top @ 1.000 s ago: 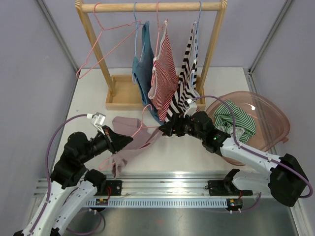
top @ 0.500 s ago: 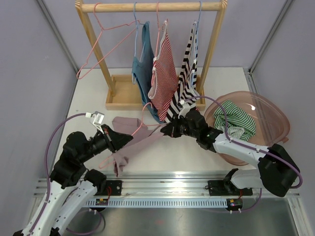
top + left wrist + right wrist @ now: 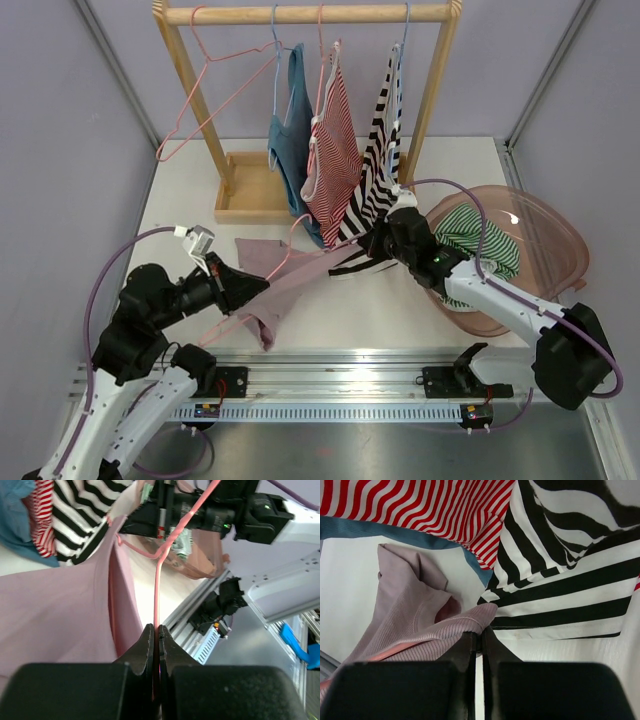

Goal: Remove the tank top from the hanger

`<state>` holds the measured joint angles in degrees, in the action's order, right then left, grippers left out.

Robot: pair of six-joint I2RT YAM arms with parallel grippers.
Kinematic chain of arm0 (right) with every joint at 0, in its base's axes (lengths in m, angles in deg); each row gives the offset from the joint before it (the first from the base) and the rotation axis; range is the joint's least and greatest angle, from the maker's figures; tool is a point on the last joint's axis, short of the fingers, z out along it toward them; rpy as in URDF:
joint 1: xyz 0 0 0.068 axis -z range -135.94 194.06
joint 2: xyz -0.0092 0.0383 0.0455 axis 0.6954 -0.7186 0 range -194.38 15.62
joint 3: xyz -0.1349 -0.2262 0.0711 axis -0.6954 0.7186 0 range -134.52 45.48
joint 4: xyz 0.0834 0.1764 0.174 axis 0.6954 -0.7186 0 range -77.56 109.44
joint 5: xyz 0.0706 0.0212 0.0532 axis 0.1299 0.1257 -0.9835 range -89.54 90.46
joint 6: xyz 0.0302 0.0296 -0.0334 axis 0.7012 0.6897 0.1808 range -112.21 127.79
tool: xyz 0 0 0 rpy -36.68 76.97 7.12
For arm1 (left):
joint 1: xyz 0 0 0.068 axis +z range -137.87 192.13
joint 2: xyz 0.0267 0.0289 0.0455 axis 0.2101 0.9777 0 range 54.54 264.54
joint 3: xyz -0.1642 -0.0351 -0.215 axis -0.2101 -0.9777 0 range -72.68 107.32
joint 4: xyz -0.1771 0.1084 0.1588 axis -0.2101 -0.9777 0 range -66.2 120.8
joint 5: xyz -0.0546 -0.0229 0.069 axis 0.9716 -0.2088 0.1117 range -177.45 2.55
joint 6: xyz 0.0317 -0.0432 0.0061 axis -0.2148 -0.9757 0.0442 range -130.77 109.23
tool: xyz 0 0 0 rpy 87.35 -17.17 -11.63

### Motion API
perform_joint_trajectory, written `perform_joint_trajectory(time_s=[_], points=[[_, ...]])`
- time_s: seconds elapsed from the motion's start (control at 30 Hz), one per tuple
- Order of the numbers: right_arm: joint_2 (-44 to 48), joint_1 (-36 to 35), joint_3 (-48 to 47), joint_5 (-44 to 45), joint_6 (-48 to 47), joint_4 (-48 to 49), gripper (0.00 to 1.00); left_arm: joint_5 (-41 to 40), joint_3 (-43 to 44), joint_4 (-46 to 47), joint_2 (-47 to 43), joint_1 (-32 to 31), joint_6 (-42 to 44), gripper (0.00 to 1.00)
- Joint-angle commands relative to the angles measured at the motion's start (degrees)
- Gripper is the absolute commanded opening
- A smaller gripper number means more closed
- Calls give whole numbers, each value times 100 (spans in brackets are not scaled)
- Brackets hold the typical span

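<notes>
A rack (image 3: 300, 14) is standing at the far side of the desk (image 3: 180, 190), with tops (image 3: 335, 150) hanging from it. A basin (image 3: 560, 240) is sitting on the right, with a shirt (image 3: 480, 245) lying in it. The tank top (image 3: 290, 285), on its hanger (image 3: 156, 595), is stretching across the near middle.

Mauve ribbed tank top (image 3: 290, 283) stretching in taut slanted band, lower fold sagging, far part lying crumpled on table (image 3: 400, 300). Thin pink wire hanger (image 3: 156, 590) running inside garment, hook poking up out of fabric. Left gripper (image 3: 156, 630) fingers pinching hanger wire; right gripper (image 3: 479, 637) fingers pinching ribbed edge.
</notes>
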<state>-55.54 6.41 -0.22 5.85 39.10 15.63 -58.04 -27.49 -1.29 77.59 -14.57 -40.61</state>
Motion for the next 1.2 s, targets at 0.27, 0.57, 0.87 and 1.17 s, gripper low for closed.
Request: perform_joint_trajectory(time_s=[0.27, 0.57, 0.87, 1.17], points=[[1568, 117, -800, -2100, -424, -489, 0, 550, 491, 2925, -442, -11, -408, 0], [1799, 117, -2794, -3735, -152, -875, 0, -296, 156, 8162, 980, -20, -1154, 0], [1622, 100, -3447, -3923, -133, -1086, 0, -1006, 281, 10013, 2047, -46, -910, 0], [1955, 91, -2341, -3880, -99, -1384, 0, -2605, 95, 5843, 8, -37, 540, 0]])
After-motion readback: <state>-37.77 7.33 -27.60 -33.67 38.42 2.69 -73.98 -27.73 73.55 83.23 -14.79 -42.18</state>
